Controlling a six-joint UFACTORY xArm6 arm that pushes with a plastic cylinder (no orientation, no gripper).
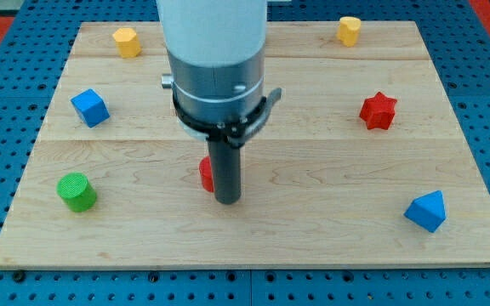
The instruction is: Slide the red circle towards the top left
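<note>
On the pale wooden board [313, 238], starting at the view's left, a green cylinder block [76, 191] sits near the bottom-left edge, with a blue cube block [89, 108] above it and a yellow hexagonal block [126, 42] near the top-left corner. Around the middle, the red circle block [205, 174] shows only as a sliver, mostly hidden behind the dark rod; my tip [228, 201] rests on the board just beside it, on its right and slightly toward the view's bottom, seemingly touching it. The rod has nothing to open or close and holds nothing. Further right, a yellow block [349, 30] lies near the top edge, a red star block [378, 110] below it, and a blue wedge-like block [425, 211] near the bottom right.
</note>
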